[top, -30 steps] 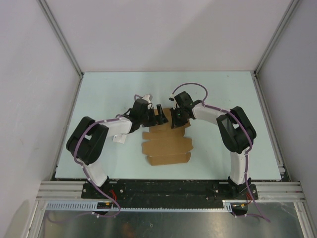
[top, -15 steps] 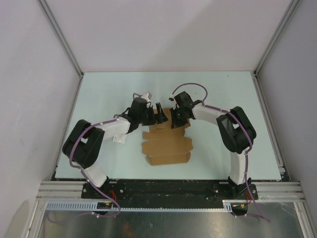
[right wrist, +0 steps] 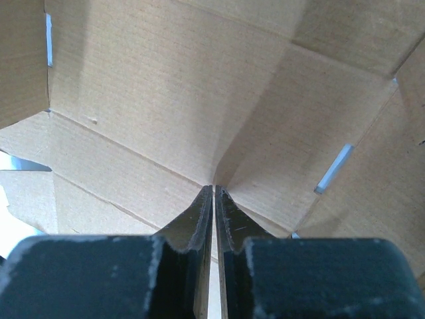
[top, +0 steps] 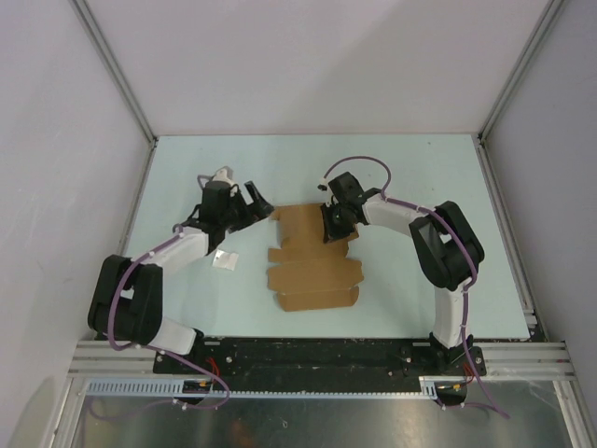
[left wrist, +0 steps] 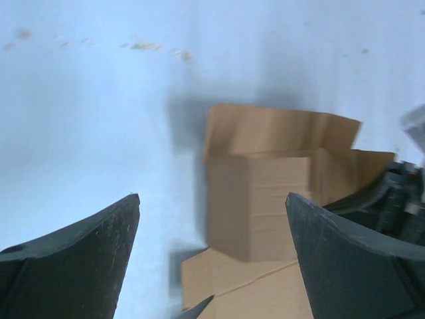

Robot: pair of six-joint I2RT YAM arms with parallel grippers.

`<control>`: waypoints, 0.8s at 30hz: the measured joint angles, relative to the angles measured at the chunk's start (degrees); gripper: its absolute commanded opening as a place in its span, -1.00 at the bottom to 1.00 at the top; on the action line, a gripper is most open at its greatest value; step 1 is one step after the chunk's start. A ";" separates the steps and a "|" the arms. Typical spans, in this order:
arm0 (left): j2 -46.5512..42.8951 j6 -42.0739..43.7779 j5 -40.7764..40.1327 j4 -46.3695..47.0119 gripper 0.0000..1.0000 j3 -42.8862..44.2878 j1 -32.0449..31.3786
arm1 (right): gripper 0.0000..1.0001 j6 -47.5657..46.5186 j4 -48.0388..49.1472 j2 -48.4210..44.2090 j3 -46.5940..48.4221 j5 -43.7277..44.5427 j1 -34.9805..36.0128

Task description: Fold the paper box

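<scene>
Now: left jaws wide open and empty, right jaws shut on nothing, tips resting on the paper box [top: 312, 271].

Left gripper [top: 258, 203] hangs over bare counter [top: 187, 177] just off the box's far-left corner, touching nothing. A small white scrap [top: 224, 260] lies beside that arm. The box sits mid-counter between the arms, near panels flat. Right gripper [top: 328, 227] is over the middle of its far panel, jaws fully shut, tips on the flat cardboard. Only the left wrist view shows the far panels standing up. Only the right wrist view shows the shut jaws against the cardboard, creases meeting at the tips, and slots. Only the top view shows the scrap.
</scene>
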 measured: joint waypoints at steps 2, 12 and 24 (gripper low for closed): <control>0.00 -0.52 -1.55 -0.94 0.83 -1.49 1.99 | -0.81 -0.35 -0.13 0.00 0.00 -0.02 0.00; 5.18 -2.34 -5.84 -2.01 0.55 -0.96 5.57 | -0.82 -1.73 -0.79 0.00 0.00 -0.55 0.02; 14.08 -2.14 -1.53 -0.76 0.52 3.61 5.53 | -0.80 -1.70 0.59 -2.99 -0.04 -1.27 -0.09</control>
